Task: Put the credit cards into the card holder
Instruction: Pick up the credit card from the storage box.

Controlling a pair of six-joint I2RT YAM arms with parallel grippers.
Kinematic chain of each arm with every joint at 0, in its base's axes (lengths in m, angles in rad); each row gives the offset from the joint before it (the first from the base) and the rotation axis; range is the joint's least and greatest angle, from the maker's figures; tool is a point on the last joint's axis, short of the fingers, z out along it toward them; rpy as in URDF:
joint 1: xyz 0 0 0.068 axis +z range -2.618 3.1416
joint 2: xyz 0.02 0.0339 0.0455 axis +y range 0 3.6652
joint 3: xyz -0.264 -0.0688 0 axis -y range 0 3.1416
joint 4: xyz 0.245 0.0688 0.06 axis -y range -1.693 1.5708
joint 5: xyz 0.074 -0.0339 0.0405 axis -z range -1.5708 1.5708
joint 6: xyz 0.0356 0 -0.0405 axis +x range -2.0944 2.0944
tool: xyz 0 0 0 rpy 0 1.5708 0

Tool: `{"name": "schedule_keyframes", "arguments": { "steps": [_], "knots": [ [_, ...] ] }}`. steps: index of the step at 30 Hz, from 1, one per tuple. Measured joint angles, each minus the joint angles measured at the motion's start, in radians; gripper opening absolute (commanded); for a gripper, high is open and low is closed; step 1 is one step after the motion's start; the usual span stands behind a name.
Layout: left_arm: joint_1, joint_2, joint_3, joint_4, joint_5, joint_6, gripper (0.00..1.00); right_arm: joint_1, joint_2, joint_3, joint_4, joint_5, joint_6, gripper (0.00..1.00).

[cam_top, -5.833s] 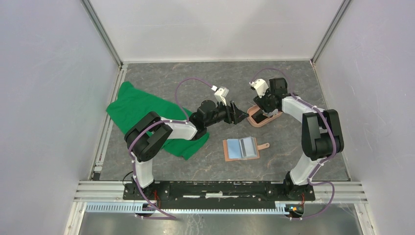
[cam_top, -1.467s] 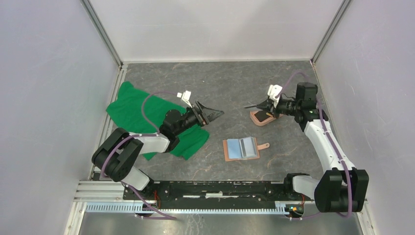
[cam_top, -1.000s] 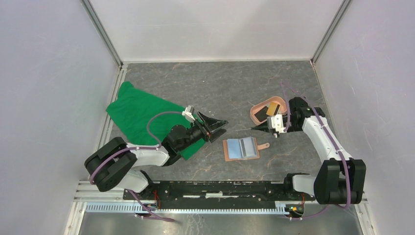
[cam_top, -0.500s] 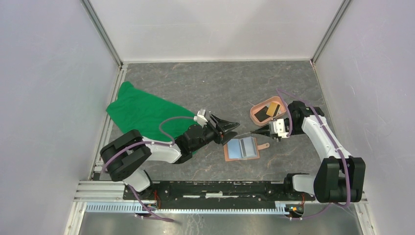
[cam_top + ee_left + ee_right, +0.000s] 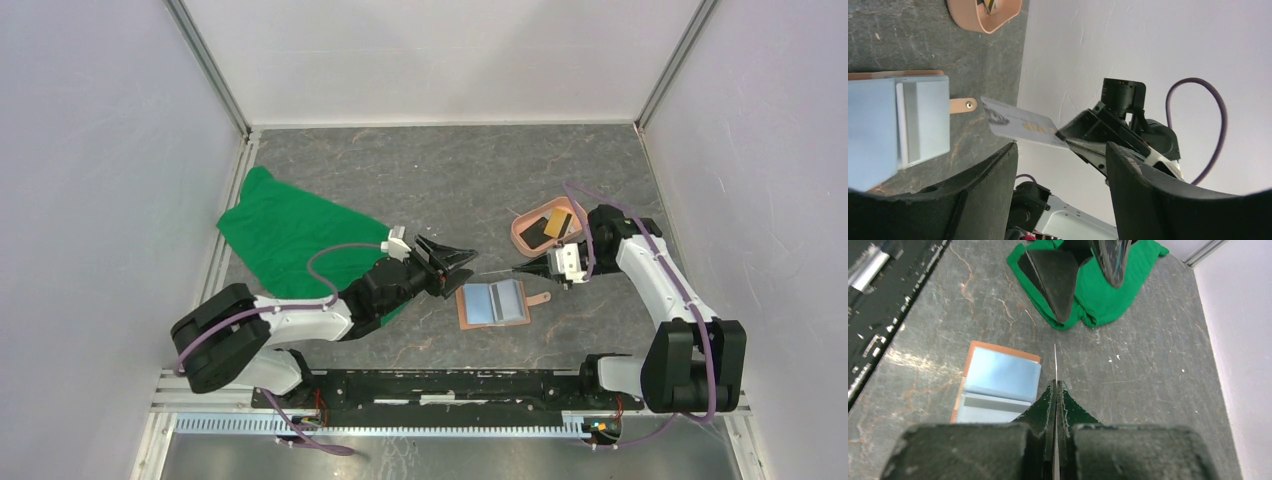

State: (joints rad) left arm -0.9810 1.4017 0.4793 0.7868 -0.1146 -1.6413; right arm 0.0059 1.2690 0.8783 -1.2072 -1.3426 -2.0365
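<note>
The card holder [image 5: 492,302] lies open on the table, blue-grey pockets up, its strap tab [image 5: 962,105] pointing right. My right gripper [image 5: 520,268] is shut on a pale credit card [image 5: 1020,124], held edge-on [image 5: 1055,362] just above the holder's far edge. My left gripper [image 5: 466,263] hovers left of that card, open, with nothing between its fingers [image 5: 983,190]; the card's free end points toward it. A dark card [image 5: 537,228] and a yellow-orange card [image 5: 558,222] lie in the pink tray [image 5: 522,238].
A crumpled green cloth [image 5: 290,235] lies at the left, under the left arm and behind its fingers [image 5: 1053,280] in the right wrist view. Metal rails line the near edge and white walls enclose the table.
The left gripper has come right from over the cloth toward the held card, and its jaws have stayed part open. The right gripper has risen and closed, now gripping the card.
</note>
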Motion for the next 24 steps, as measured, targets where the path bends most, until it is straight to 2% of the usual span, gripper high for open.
{"name": "schedule_keyframes", "arguments": {
  "steps": [5,9,13,18,21,24],
  "knots": [
    [0.0,-0.059,0.0,-0.059,0.003,0.0,0.73,0.0,-0.027,-0.017,0.122,0.019,0.072,0.0],
    [-0.011,-0.048,0.0,-0.08,0.014,-0.008,0.73,0.008,-0.108,-0.087,0.331,0.044,0.264,0.0],
    [-0.028,0.016,0.004,-0.077,0.018,-0.038,0.73,0.053,-0.208,-0.192,0.565,0.087,0.473,0.0],
    [-0.029,0.131,0.038,-0.063,0.003,-0.064,0.71,0.101,-0.201,-0.196,0.628,0.095,0.514,0.0],
    [-0.029,0.199,0.064,-0.006,0.002,-0.089,0.61,0.112,-0.196,-0.196,0.634,0.099,0.514,0.0],
    [-0.029,0.253,0.074,0.068,0.002,-0.121,0.46,0.124,-0.195,-0.196,0.635,0.111,0.507,0.0]
  ]
}}
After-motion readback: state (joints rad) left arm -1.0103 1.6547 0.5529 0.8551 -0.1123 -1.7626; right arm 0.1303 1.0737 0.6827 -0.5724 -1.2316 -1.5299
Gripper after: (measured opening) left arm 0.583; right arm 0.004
